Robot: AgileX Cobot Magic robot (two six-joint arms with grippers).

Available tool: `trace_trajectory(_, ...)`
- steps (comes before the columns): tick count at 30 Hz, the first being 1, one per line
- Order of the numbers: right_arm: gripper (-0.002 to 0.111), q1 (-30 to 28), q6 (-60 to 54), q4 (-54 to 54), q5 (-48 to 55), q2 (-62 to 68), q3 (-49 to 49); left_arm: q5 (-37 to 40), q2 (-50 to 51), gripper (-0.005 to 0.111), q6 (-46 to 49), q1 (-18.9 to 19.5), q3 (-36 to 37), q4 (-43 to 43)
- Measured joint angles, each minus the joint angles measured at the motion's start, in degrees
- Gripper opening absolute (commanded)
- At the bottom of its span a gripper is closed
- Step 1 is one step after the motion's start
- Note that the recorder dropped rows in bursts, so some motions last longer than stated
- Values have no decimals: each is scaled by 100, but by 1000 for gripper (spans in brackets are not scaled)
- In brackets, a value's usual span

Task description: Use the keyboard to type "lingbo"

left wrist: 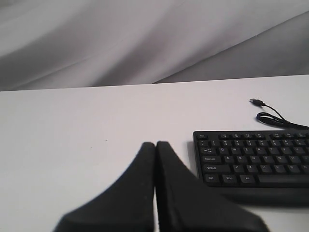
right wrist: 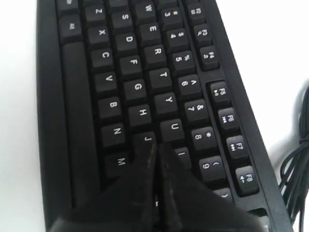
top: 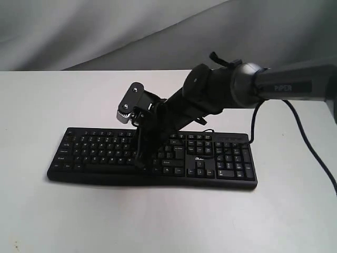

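Observation:
The black keyboard (top: 152, 158) lies across the white table, number pad to the right. My right gripper (top: 140, 164) reaches across from the right, shut, its tips down on the letter keys at mid-keyboard. In the right wrist view the right gripper (right wrist: 156, 146) has its closed tips among the J, I and M keys of the keyboard (right wrist: 130, 92); which key they touch is hidden. My left gripper (left wrist: 155, 144) is shut and empty above bare table, left of the keyboard (left wrist: 251, 162) corner. It does not show in the exterior view.
The keyboard's thin black cable (left wrist: 273, 116) lies coiled behind it, its USB plug (left wrist: 256, 101) loose on the table. The right arm's own cable (top: 310, 153) hangs at the right. A grey cloth backdrop (top: 105, 31) stands behind the white table (top: 158, 221).

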Motion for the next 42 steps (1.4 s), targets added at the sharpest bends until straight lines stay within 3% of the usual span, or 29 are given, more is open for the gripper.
trace_trajectory(20,0,0,826,-869,222,147,-135,0,0,1,0,0,0,0)
trace_trajectory(42,0,0,895,-930,210,259,-148,0,0,1,0,0,0,0)
